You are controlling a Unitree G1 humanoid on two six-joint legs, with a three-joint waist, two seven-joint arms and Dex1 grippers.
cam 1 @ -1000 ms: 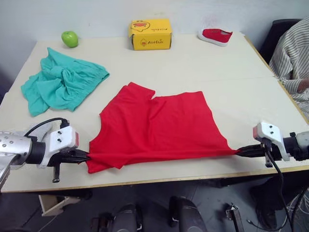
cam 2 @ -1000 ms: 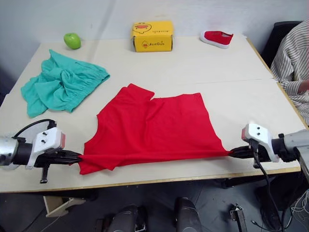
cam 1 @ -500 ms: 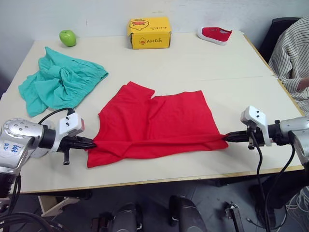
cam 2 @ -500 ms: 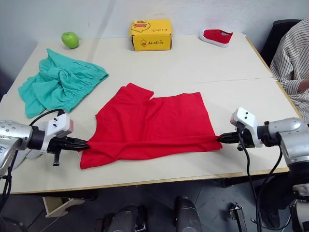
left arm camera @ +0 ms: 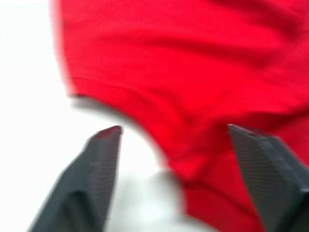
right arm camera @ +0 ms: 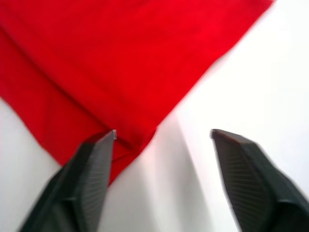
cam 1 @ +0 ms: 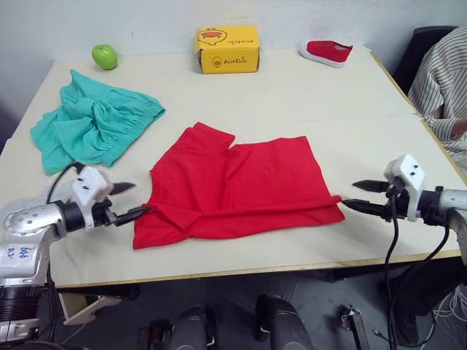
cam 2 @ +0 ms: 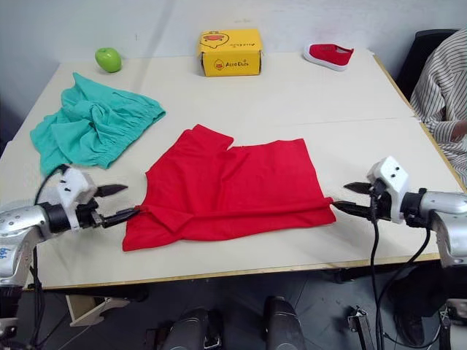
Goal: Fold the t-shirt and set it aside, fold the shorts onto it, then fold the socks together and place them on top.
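On the left part of the surface [cam 1: 350, 95] the shorts [cam 1: 91, 124] lie crumpled, with an apple [cam 1: 104, 56] behind them near the far edge. In front of the shorts, the left end effector [cam 1: 130, 200] is released, its fingers spread apart just at the left corner of the t-shirt [cam 1: 237, 186]. The t-shirt lies in the middle near the front edge, its lower part folded up. Behind it stands a yellow box [cam 1: 227, 49], and a red shoe [cam 1: 326, 52] is further right. The right end effector [cam 1: 361, 196] is also released, beside the t-shirt's right corner. A person's striped sleeve [cam 1: 441, 80] is at the right edge.
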